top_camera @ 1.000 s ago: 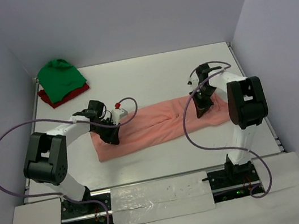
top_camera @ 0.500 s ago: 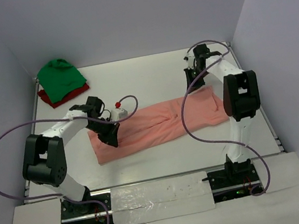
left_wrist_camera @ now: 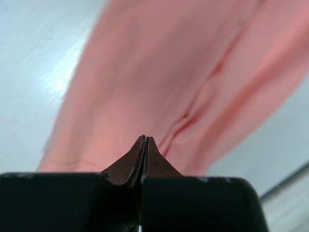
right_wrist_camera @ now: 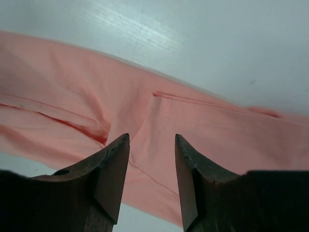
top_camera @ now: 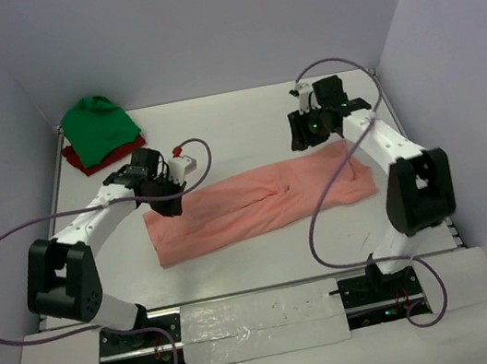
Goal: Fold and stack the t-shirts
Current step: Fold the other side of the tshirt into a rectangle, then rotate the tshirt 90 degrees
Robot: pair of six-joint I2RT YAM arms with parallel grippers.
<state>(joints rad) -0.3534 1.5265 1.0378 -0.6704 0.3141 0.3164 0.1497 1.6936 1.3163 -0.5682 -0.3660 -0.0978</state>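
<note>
A white flat table (top_camera: 234, 127) is seen from above. A salmon-pink cloth t-shirt (top_camera: 256, 203), folded into a long band, is laid across its middle. At the far left corner a bright green cloth t-shirt (top_camera: 98, 122) is piled on a dark red cloth t-shirt (top_camera: 90, 161). The left gripper (top_camera: 167, 204) is held above the band's far left corner, fingers pressed together, with no cloth between them. The right gripper (right_wrist_camera: 150, 140) is held parted and empty above the band's right half.
</note>
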